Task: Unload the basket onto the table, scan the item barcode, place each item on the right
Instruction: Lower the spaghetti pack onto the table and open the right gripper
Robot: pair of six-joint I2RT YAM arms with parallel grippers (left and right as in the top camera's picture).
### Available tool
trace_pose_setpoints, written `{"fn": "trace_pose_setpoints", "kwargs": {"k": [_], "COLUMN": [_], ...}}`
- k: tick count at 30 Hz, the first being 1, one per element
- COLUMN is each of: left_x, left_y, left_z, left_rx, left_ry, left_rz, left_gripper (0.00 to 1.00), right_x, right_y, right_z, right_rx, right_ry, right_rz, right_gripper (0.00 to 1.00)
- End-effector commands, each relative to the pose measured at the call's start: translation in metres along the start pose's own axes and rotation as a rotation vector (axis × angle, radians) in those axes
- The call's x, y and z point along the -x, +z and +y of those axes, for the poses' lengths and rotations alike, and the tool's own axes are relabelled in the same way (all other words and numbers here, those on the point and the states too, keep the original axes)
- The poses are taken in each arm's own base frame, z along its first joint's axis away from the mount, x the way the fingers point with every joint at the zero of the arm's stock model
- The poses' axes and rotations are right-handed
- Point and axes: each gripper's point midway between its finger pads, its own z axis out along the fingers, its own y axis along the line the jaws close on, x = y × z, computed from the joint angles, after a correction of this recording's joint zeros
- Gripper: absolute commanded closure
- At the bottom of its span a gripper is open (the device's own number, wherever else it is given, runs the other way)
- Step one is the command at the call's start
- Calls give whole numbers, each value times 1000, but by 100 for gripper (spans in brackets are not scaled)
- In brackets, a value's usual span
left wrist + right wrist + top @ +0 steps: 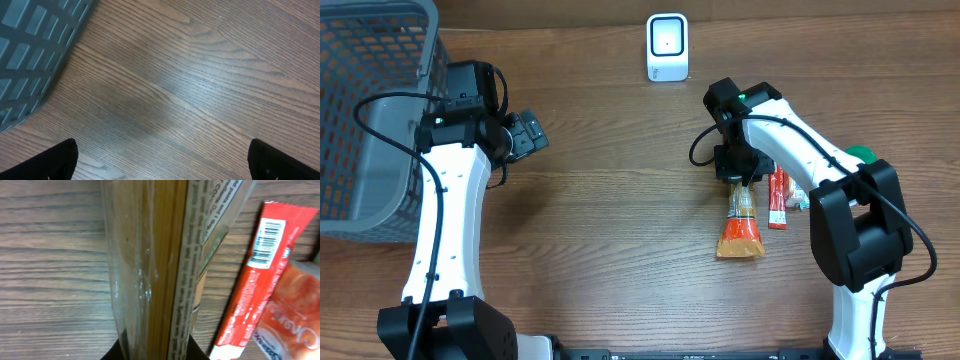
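Narrowly set, the right gripper's [155,352] jaws pinch the clear noodle packet [150,265] around its middle; seen from the wrist, the packet runs straight out from the fingertips, a printed text panel down one side and no barcode of its own in view. From overhead the same packet [740,228] hangs from the right gripper [737,178] with its long axis pointing toward the near table edge, orange end farthest from the fingers. Whether it is lifted or lies on the table [620,250] cannot be told. A red sachet [777,198] lies just beside it, parallel, barcode up. The scanner [667,47] stands on the opposite side of the gripper, toward the far edge and somewhat to the robot's left, so the packet's orange end points away from it; the coming move is to open the gripper and let the packet go where it is. The left gripper [527,133], jaws spread wide and empty, hovers near the basket [370,120], well apart from the packet.
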Motion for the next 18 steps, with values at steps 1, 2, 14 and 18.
{"fn": "trace_pose_setpoints", "kwargs": {"k": [1,2,14,18], "left_x": [-2,-2,-2,-2], "left_y": [3,3,3,3], "left_z": [1,1,1,1], "left_rx": [6,6,6,6], "left_ry": [13,13,13,13], "left_rz": [9,9,9,9], "left_gripper": [0,0,0,0], "right_x": [-4,-5,-13,-6], "right_y": [-15,-14,-3,-25], "right_z": [5,4,0,-5], "right_rx": [59,58,46,50], "right_ry": [-14,-14,-13,-2], "right_rz": [-20,-16,4,-68], "right_gripper": [92,89,51,50]}}
